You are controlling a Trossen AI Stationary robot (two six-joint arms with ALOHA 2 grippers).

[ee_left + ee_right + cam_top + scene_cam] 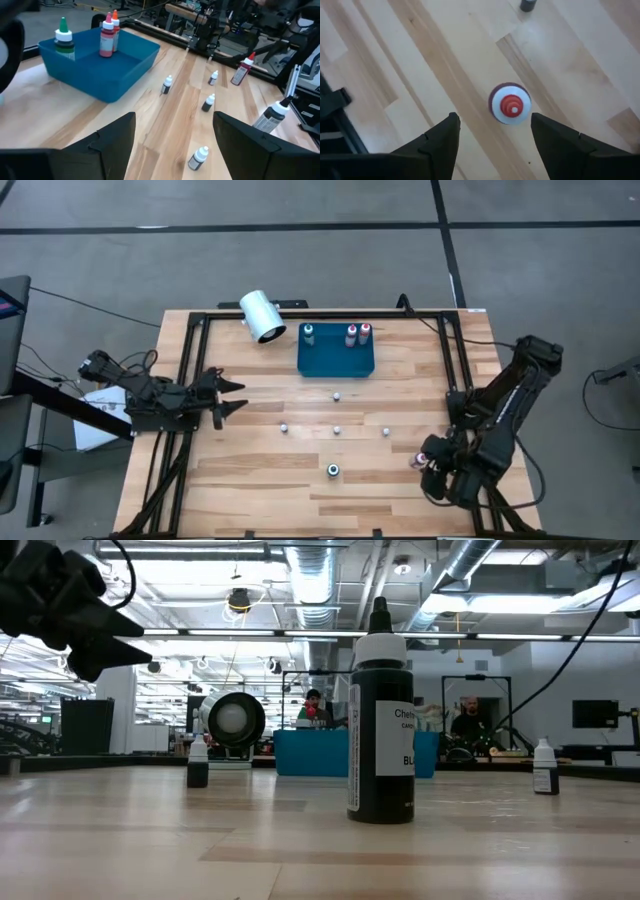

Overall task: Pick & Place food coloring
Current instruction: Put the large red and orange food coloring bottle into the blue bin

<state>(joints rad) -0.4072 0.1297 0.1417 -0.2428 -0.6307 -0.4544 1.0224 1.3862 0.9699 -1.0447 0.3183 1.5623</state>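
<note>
Seen from above: three food coloring bottles [351, 335] standing along the far wall of the blue tray [336, 360], one green-topped to the left, two red-topped to the right.

Well out from the tray's near right corner, close to the table [250, 500] edge: a fourth, red-topped bottle [510, 105] upright on bare wood. Directly over it, right gripper [493, 127] released, fingers spread wide on either side and touching nothing.

Level with the tray's near edge but far off to its left, just inside the black frame rail [190, 380]: left gripper [232, 395], likewise slack and empty.

Scattered in front of the tray: four small white-capped dark bottles [337, 430] and one larger black bottle [333, 470], each well apart, with open planks between them.

Just beside the tray's far left corner: white cylinder [262, 316], lying on its side.
</note>
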